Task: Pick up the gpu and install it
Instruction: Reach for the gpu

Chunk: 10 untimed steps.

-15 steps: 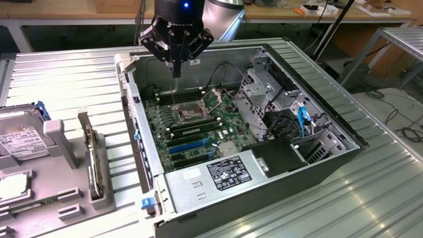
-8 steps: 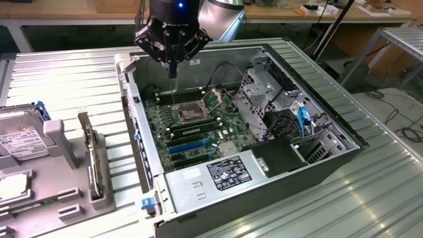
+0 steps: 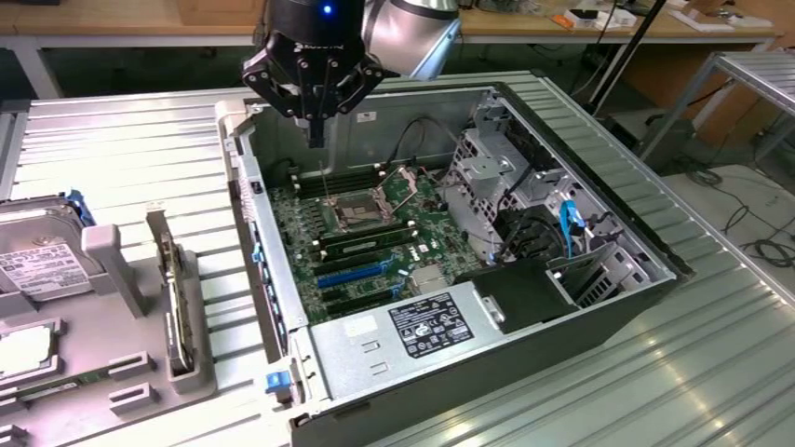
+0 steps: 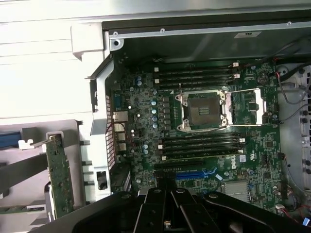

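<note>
Robotics lab/workshop: open PC case (image 3: 522,372) on ribbed metal table (image 3: 137,158), cluttered wooden benches (image 3: 125,23) in bg.

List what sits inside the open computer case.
A green motherboard with its CPU socket, a blue slot, a drive cage and a labelled power supply. Whatever lies beneath the power supply is covered.

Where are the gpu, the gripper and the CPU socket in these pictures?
the gpu (image 4: 60,177), wrist view, on the board's green face.
the gripper (image 3: 316,140), exterior view, midway between its fingertips.
the CPU socket (image 4: 201,110), wrist view, on its dark middle.
</note>
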Motion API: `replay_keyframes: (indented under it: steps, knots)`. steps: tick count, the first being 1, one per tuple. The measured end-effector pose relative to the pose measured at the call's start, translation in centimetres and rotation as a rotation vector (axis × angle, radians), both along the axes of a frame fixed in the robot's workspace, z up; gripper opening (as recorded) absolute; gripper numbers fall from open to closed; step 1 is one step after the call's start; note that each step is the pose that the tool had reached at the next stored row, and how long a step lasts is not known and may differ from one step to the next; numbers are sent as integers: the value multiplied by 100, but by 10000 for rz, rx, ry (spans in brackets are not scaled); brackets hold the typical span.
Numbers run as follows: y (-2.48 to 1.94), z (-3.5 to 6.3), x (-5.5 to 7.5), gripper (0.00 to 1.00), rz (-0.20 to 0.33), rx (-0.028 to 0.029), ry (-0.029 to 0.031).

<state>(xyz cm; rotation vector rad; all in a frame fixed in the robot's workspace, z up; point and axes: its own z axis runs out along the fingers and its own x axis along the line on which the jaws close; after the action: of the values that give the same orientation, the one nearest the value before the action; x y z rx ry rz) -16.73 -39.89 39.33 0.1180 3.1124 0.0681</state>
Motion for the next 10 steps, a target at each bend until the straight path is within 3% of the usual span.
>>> replay_keyframes:
  steps: [10]
  knots:
    - [-1,0,-65,11,0,0,0]
